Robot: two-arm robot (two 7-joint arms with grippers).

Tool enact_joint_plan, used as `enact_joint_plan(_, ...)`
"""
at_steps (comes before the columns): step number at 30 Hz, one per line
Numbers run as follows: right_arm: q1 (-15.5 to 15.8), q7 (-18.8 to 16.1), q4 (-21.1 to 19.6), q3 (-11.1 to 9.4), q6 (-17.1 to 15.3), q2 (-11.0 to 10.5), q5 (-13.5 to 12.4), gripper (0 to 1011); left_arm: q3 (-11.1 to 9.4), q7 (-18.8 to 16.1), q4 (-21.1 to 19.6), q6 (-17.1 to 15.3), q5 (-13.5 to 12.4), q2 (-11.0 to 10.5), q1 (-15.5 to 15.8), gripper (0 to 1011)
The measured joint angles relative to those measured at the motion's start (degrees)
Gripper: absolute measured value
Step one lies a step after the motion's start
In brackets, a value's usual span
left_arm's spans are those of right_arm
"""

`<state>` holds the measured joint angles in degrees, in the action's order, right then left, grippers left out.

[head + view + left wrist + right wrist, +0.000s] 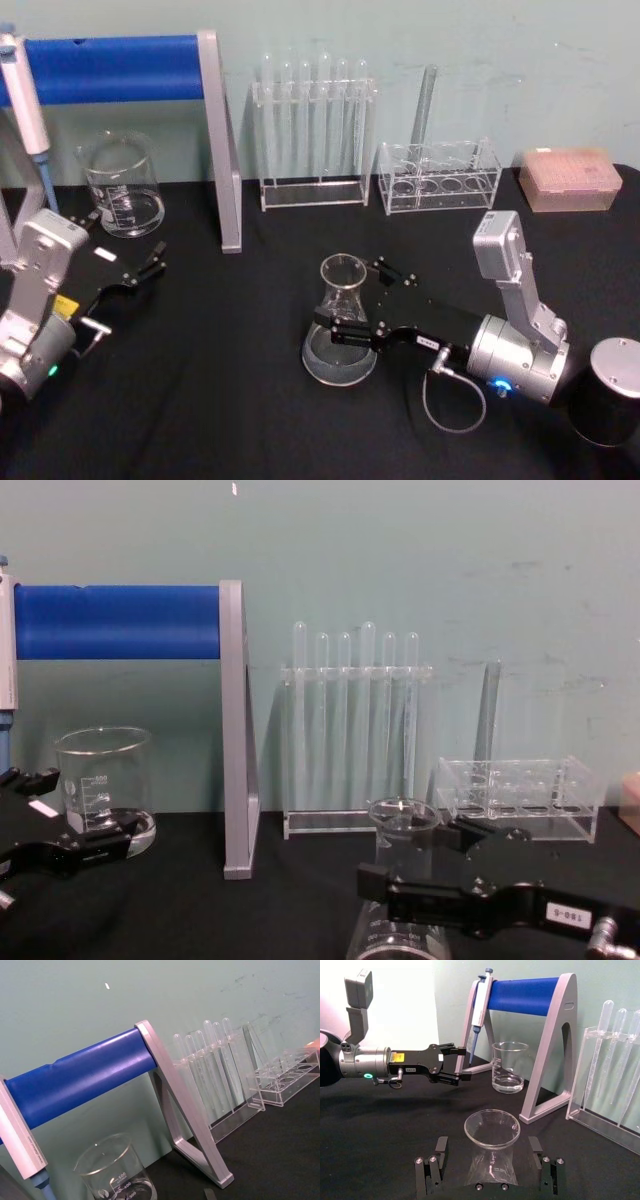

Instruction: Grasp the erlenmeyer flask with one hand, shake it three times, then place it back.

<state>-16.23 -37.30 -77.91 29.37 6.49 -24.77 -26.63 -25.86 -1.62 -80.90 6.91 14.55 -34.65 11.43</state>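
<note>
Tabletop, right of centre: reaching in low with the right gripper, holding its jaws open on either side of the flask at its neck, leaving gaps to the glass. Standing upright on the black table, in front of a tube rack. Resting the left gripper at the table's left, likewise spread open, near a beaker. Backing it all with a blue-barred stand, a pipette and a pale green wall. Sitting further right: pink box, black cylinder.
</note>
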Motion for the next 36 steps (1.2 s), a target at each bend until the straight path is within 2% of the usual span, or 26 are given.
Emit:
enact_joint_plan(6,-0.11,0.77,-0.13,0.09,-0.08,0.11,0.62,1000,0.0,0.0,0.0,0.0,0.0,0.0,0.0,1001)
enact_joint_plan(32,-0.06,0.63,-0.19,0.01,-0.05,0.07,0.45,1000,0.0,0.0,0.0,0.0,0.0,0.0,0.0,1001)
enact_joint_plan(36,-0.06,0.6,-0.18,0.01,-0.04,0.07,0.43,916,0.0,0.0,0.0,0.0,0.0,0.0,0.0,1001)
